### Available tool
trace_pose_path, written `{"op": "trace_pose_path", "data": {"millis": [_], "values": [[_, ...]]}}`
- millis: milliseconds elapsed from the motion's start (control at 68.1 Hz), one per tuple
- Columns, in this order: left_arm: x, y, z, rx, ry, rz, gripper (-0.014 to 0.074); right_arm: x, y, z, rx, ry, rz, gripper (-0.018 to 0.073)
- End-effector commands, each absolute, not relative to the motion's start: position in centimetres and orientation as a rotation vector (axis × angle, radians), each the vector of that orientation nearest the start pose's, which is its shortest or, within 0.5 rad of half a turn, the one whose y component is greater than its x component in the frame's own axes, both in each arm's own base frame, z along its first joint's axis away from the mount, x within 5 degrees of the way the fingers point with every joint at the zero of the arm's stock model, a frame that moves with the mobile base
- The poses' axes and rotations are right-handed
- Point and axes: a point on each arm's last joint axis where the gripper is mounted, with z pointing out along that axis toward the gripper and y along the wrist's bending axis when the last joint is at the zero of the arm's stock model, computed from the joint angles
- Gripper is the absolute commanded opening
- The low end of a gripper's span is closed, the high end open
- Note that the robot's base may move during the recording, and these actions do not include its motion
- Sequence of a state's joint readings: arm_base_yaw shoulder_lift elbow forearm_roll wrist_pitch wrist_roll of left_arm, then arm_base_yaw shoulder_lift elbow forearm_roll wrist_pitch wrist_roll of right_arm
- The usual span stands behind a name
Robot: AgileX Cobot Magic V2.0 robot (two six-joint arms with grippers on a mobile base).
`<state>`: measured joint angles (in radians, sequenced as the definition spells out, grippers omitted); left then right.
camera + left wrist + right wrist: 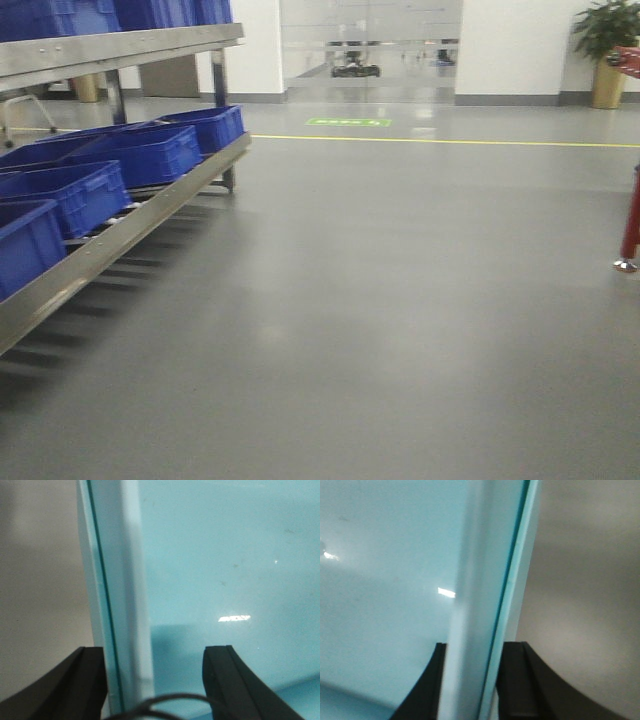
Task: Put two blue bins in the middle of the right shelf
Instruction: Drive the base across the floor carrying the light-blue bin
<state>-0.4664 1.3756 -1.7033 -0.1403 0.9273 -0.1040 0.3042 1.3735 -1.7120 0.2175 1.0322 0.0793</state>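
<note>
A pale blue bin fills both wrist views; its smooth inner wall (225, 555) and thick rim (125, 580) show up close. A thin dark seam runs along the rim, and I cannot tell whether that is one bin or two nested. My left gripper (155, 652) is open astride the rim, with the outer finger (90, 680) against it and the inner finger (225, 680) standing apart inside the bin. My right gripper (475, 647) is shut on the bin's rim (480, 580), black fingers pressed to both sides. No pale bin shows in the front view.
A metal rack (120, 240) with several dark blue bins (140, 155) runs along the left. Grey floor stretches ahead to a yellow line (450, 141), glass doors (370, 50) and a potted plant (608, 60). A red object (631, 220) stands at the right edge.
</note>
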Motion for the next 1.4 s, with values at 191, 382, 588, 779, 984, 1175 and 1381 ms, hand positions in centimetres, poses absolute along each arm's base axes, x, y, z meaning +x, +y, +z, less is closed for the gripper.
{"op": "trace_pose_path", "data": {"millis": [191, 382, 588, 779, 984, 1175, 1381], "values": [[23.74, -13.58, 50.32, 0.385, 1.974, -0.568, -0.0111, 25.73, 9.74, 49.28, -0.23, 2.083, 0.485, -0.0154], [23.74, -13.58, 50.32, 0.385, 1.974, -0.568, -0.0111, 25.73, 9.74, 49.28, -0.23, 2.083, 0.485, -0.0154], [23.74, -13.58, 50.32, 0.385, 1.974, -0.568, -0.0111, 25.73, 9.74, 49.28, -0.23, 2.083, 0.485, -0.0154], [23.74, -13.58, 50.32, 0.385, 1.974, -0.568, -0.0111, 25.73, 9.74, 49.28, -0.23, 2.083, 0.485, -0.0154], [23.74, -13.58, 50.32, 0.385, 1.974, -0.568, -0.0111, 25.73, 9.74, 49.28, -0.23, 2.083, 0.485, -0.0154], [23.74, -13.58, 50.32, 0.385, 1.974, -0.568, -0.0111, 25.73, 9.74, 49.28, -0.23, 2.083, 0.485, -0.0154], [23.74, -13.58, 50.32, 0.385, 1.974, -0.568, -0.0111, 25.73, 9.74, 49.28, -0.23, 2.083, 0.485, -0.0154]]}}
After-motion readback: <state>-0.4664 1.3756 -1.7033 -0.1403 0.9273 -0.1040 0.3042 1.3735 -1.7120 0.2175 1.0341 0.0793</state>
